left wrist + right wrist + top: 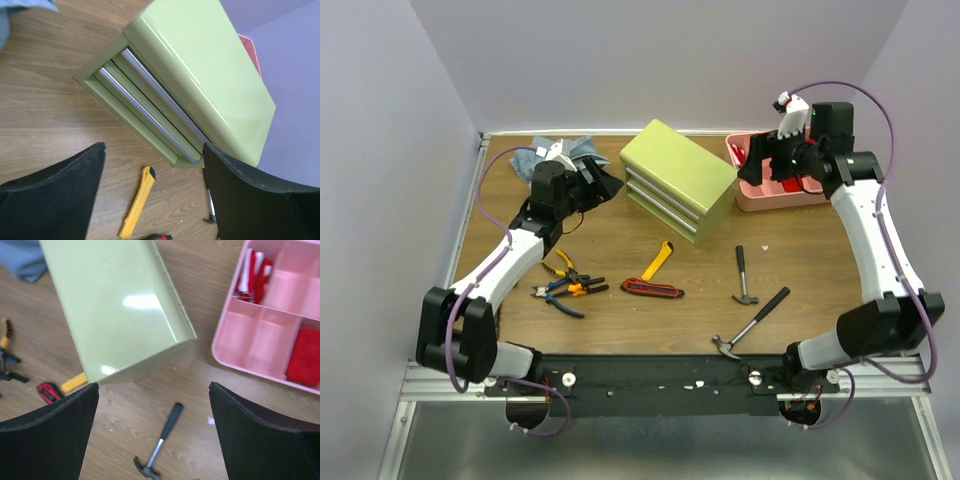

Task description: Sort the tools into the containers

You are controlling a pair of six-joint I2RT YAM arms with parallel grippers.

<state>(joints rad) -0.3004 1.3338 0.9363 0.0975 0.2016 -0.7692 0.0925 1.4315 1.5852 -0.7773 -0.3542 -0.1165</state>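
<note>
The yellow-green chest (pixel 680 180) stands at the back middle, its two drawers shut; it also shows in the left wrist view (pixel 200 75) and the right wrist view (pixel 115 305). The pink tray (pixel 782 196) lies to its right. On the table lie a small hammer (pixel 744 275), a longer hammer (pixel 752 322), a yellow knife (pixel 657 261), a red-black tool (pixel 652 289) and several pliers (pixel 565 285). My left gripper (pixel 605 182) is open and empty, held left of the chest above the knife (pixel 137 201). My right gripper (pixel 760 165) is open and empty, held above the tray's left end and the small hammer (pixel 159 445).
A blue-grey cloth (pixel 565 150) lies at the back left behind the left gripper. The pink tray (pixel 235 335) holds a red pad (pixel 305 357) and red-white items (pixel 252 277) in its compartments. Purple walls close in the table's back and sides.
</note>
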